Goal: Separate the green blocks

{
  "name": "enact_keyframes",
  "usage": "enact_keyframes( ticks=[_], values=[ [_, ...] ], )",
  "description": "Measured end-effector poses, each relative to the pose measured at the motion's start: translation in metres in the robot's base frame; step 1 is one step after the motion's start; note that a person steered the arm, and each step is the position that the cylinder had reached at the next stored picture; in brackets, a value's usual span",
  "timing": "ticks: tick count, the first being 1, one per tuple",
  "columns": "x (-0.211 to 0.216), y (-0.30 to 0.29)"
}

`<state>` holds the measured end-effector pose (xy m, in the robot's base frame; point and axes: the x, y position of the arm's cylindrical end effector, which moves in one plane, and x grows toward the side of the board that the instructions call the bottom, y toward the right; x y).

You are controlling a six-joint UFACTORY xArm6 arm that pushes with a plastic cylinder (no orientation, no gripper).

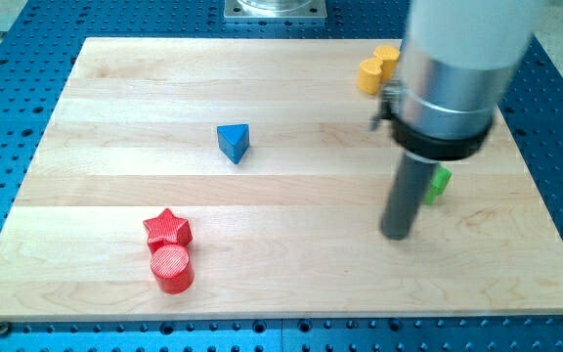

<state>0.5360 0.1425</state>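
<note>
- So my tip (397, 235) is down on the wooden worktop (291, 284), over on the view's right, a bit below the middle.
- No jaws on this rig at all, just the straight dark rod, so nothing is spread or pinching anything.
- Only one bit of green shows: a green block (441, 183) peeking out just to the right of the rod, slightly above the tip. Most of it is hidden behind the rod, so I can't make out its shape, or whether there's a second green one tucked in behind.
- Can't tell if the rod is actually touching the green block or only standing in front of it.
- Yellow blocks (377, 69) sit near the view's top right, partly covered by the arm's big silver body; looks like two pressed together, shapes not clear.
- Blue triangle block (234, 143) sits alone around the upper middle, well apart from my tip.
- Red star block (167, 229) and red cylinder block (172, 269) are at the lower left, touching, star above the cylinder.
</note>
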Motion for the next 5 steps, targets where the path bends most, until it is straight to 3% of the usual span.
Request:
enact_keyframes(
  ticks=[2,3,5],
  values=[
    [-0.072,0.007],
    [-0.076,0.007],
    [-0.042,0.029]
  ],
)
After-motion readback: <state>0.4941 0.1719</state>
